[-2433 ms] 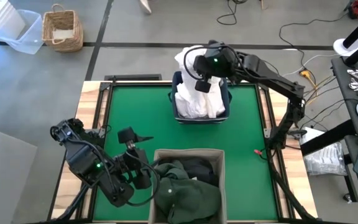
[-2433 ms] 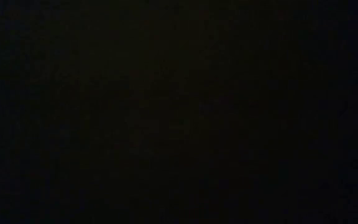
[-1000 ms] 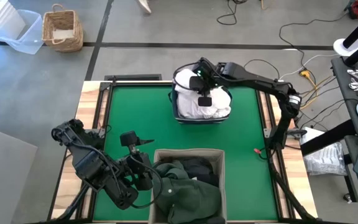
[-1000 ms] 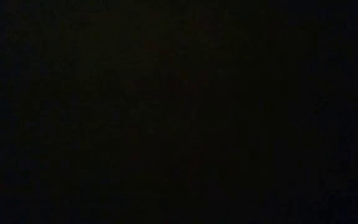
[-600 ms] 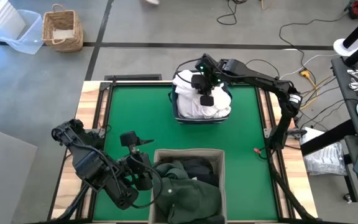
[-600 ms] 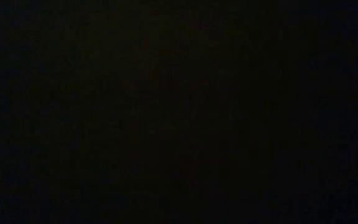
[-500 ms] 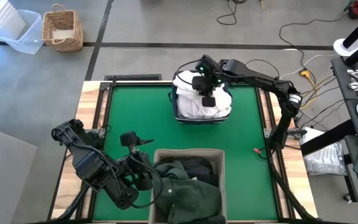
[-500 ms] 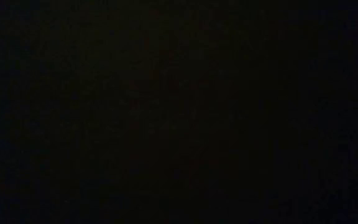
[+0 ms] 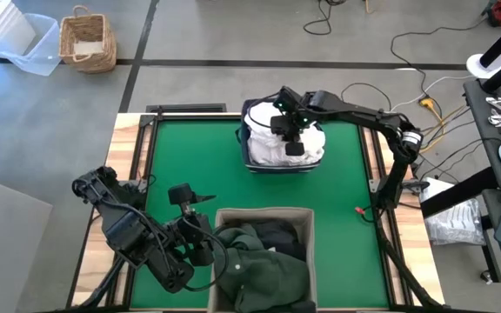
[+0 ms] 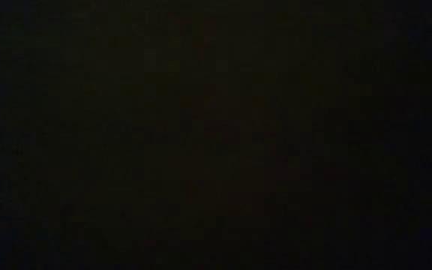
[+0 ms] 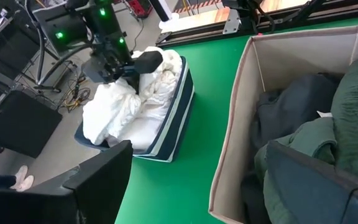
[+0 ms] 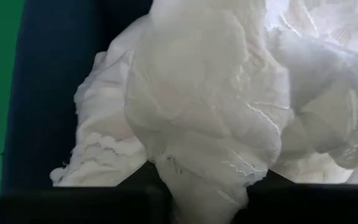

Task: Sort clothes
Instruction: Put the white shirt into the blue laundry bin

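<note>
1. The right gripper [image 9: 290, 139] reached down into the navy bin [image 9: 243, 153] at the far middle of the green table [image 9: 190, 156].
2. Its wrist view showed a fold of white cloth [image 12: 204, 118] pinched between its narrowly parted fingers, so it was grasping that garment.
3. The rest of the white clothes [image 9: 268, 143] lay heaped directly under and around this gripper, piled above the bin's rim, with more spilling toward the bin's far edge.
4. In the left wrist view the same white pile [image 11: 129, 106] sat in the bin, with the right gripper's tip pressed onto its top.
5. The left gripper [image 9: 200, 202] waited near the table's near left, its fingers spread wide and holding nothing.
6. Just beside it, on its right, stood the beige bin [image 9: 224, 217].
7. The dark clothes [image 9: 263, 256], green and charcoal, lay inside that bin, close to the left gripper but not touching it.
8. The low view was entirely black.
</note>
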